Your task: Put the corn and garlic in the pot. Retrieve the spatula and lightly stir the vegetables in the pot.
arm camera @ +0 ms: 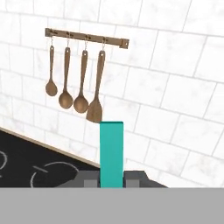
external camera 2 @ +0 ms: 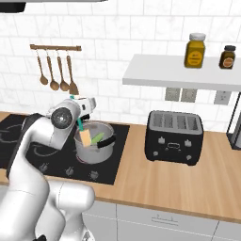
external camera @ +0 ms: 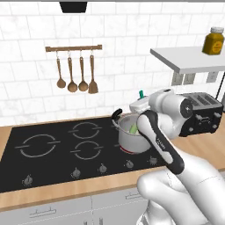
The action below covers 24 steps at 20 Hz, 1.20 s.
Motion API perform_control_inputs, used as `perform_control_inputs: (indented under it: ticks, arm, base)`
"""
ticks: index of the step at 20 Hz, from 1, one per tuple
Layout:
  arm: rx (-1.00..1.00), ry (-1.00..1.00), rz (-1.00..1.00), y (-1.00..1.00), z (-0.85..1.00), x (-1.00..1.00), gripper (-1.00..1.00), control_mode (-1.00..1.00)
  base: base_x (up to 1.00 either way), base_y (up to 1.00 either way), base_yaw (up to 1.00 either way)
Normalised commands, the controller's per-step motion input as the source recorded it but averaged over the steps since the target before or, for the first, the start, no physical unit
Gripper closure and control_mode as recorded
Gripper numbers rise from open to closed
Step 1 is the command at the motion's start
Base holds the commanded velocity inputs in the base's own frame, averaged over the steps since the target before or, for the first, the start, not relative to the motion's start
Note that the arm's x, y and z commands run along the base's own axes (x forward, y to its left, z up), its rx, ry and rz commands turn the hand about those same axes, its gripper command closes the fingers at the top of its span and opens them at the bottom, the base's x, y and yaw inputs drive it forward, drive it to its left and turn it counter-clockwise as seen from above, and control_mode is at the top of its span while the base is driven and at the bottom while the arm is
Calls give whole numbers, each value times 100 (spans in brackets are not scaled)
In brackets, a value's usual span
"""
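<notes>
The steel pot (external camera 2: 100, 149) (external camera: 130, 139) stands on the right front burner of the black cooktop (external camera: 52, 149). My gripper (arm camera: 111, 178) (external camera 2: 79, 117) hangs just above it, shut on the spatula's teal handle (arm camera: 111, 151) (external camera 2: 80, 125). The handle's tip (external camera: 141, 93) pokes up past the hand. The yellow-orange blade (external camera 2: 85, 137) reaches down inside the pot, next to the greenish corn (external camera 2: 98, 138) (external camera: 133, 129). The garlic is hidden from view. My own forearm covers part of the pot in the left base view.
A black toaster (external camera 2: 174, 136) (external camera: 203, 112) sits on the wooden counter right of the cooktop. A wall rack of brown wooden spoons and a spatula (arm camera: 78, 81) (external camera: 74, 72) hangs behind the hob. A white shelf (external camera 2: 183, 70) holding jars (external camera 2: 195, 50) juts out above the toaster.
</notes>
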Motion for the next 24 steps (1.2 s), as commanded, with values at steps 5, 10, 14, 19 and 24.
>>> perform_control_inputs:
  ticks: [5, 10, 14, 19, 24]
  arm:
    - [12, -1, 0, 0, 35, 14, 100, -100]
    - [3, 0, 0, 0, -23, 64, 100, -100]
    - [0, 0, 0, 0, -71, 74, 100, -100]
    - [0, 0, 0, -10, -66, 26, 100, -100]
    - [0, 0, 0, -12, -74, 16, 100, -100]
  base:
    - [0, 0, 0]
    - [0, 0, 0]
    - [0, 0, 0]
    - [0, 0, 0]
    - [0, 0, 0]
